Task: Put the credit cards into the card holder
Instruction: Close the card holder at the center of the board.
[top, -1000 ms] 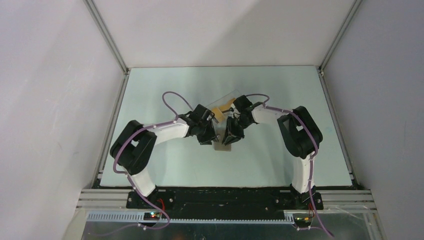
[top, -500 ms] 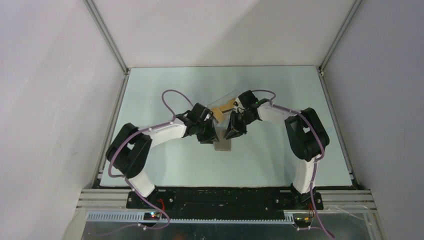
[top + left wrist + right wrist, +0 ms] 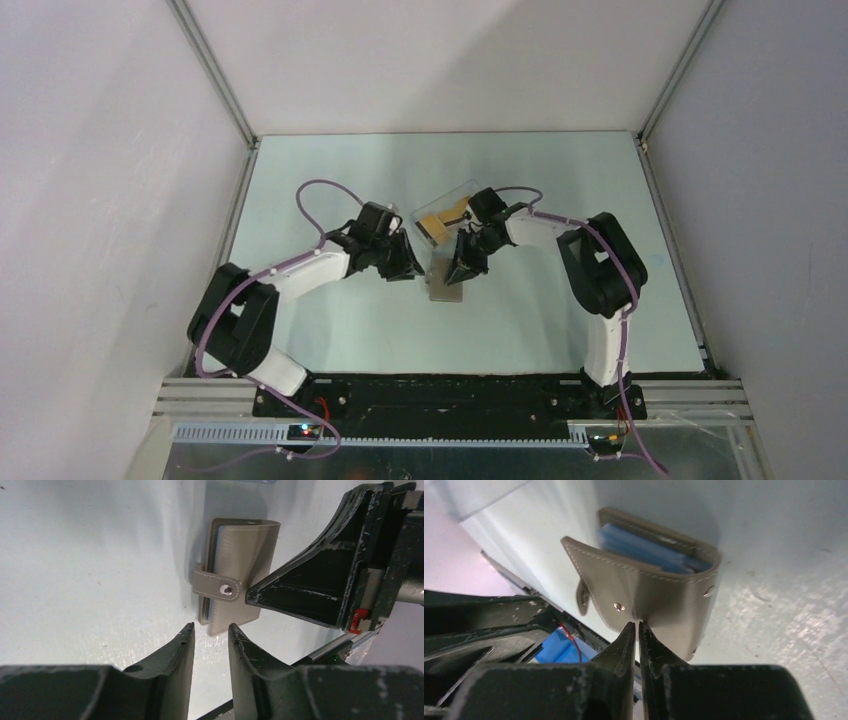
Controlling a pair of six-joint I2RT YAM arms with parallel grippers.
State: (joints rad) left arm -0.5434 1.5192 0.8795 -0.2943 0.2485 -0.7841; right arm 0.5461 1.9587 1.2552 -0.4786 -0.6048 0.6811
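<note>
Step in hand: opening the flat grey-taupe folding card holder (image 3: 247, 555), which lies on the pale tabletop (image 3: 560, 180) between the two arms.

The right claw (image 3: 635, 630) is closed to a sliver and sits empty over the cover's face. The left claw (image 3: 211, 637) is slightly parted, empty, just beside the holder. Recommended: pinch the cover's edge and raise it slowly while the left claw pins the lower half, clear of the snap strap (image 3: 220, 586).

Count: one holder, one clear plastic box (image 3: 462, 190), and orange-gold plastic credit cards (image 3: 440, 218) inside it — number not discernible.
</note>
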